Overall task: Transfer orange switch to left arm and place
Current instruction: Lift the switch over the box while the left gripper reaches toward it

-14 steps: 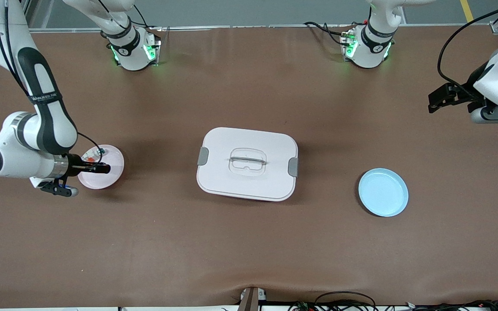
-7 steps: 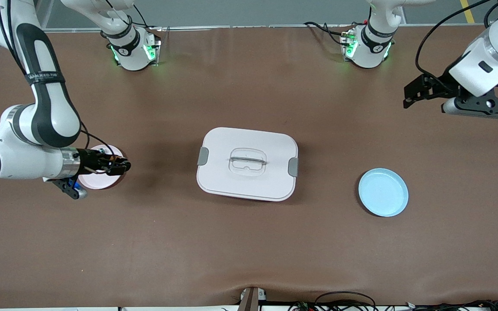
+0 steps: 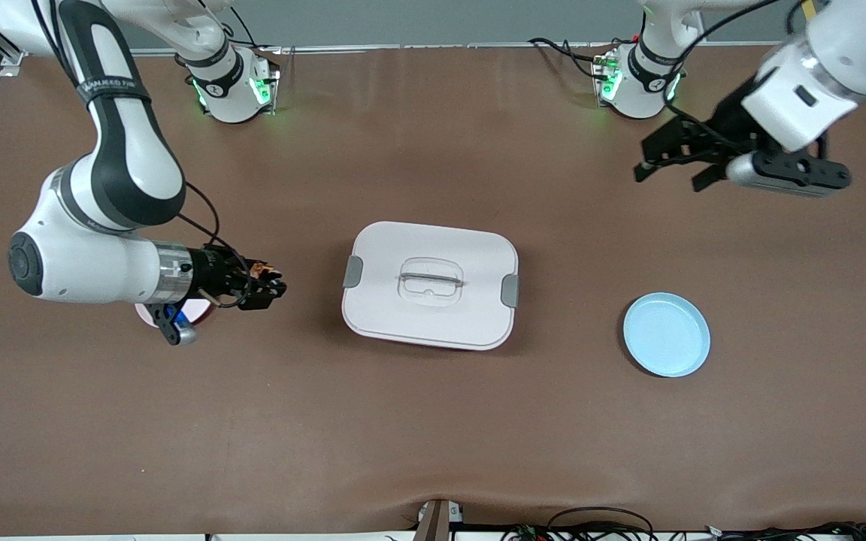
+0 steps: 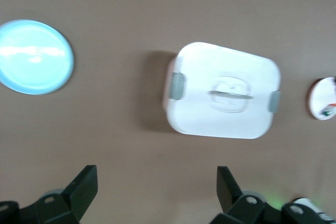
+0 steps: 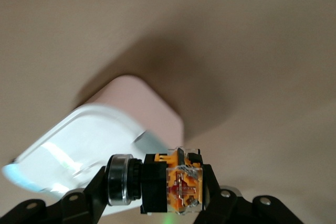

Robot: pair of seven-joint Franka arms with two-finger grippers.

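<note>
A: Orange switch, where is it?
B: Pinched in the right gripper, at the box's nine o'clock, lifted for crossing.
A: Left gripper?
B: Spread wide over bare table at two o'clock, probably awaiting handover.

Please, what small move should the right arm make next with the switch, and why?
Probably lift a little higher. The right gripper holds the orange switch over bare table beside the box, which lies toward the open left gripper, so rising first seems safer.
</note>
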